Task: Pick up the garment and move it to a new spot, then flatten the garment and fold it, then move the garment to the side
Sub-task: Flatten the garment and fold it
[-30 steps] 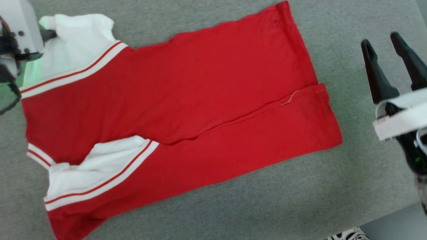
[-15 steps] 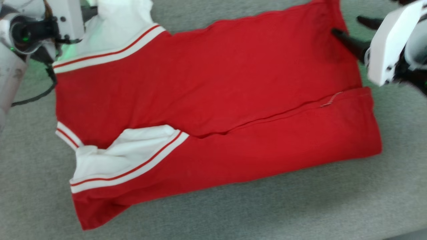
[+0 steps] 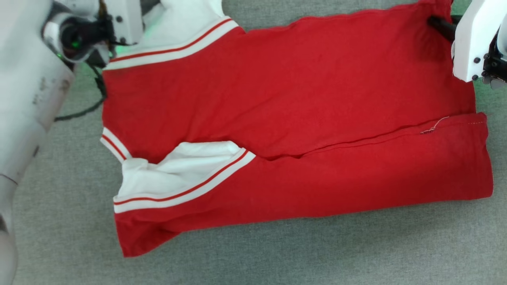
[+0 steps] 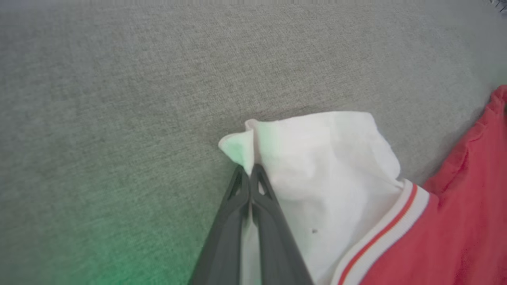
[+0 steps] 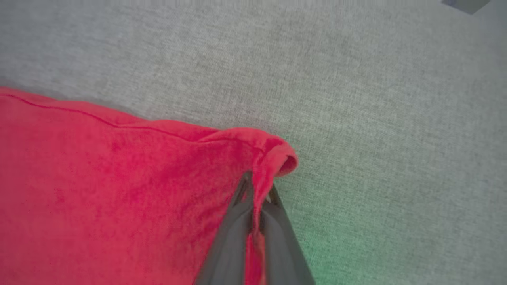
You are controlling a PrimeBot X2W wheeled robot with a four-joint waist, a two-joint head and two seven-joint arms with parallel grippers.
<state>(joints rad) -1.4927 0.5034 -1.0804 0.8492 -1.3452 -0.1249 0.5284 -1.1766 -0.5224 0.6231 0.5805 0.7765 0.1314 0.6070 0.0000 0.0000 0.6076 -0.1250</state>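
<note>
Now the right fingers (image 5: pixel 231 237), spread a second ago, pinch the garment's (image 3: pixel 277 99) hem corner (image 5: pixel 273 154) while the left fingers (image 4: pixel 227 237) pinch a white sleeve (image 4: pixel 324 166), likely readying a fold.

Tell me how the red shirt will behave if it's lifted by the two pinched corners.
The garment is likely floppy: it bunches where the left gripper and right gripper pinch it, so the middle would probably sag. It looks thin and light. The folded-in sleeve may well fall open.
</note>
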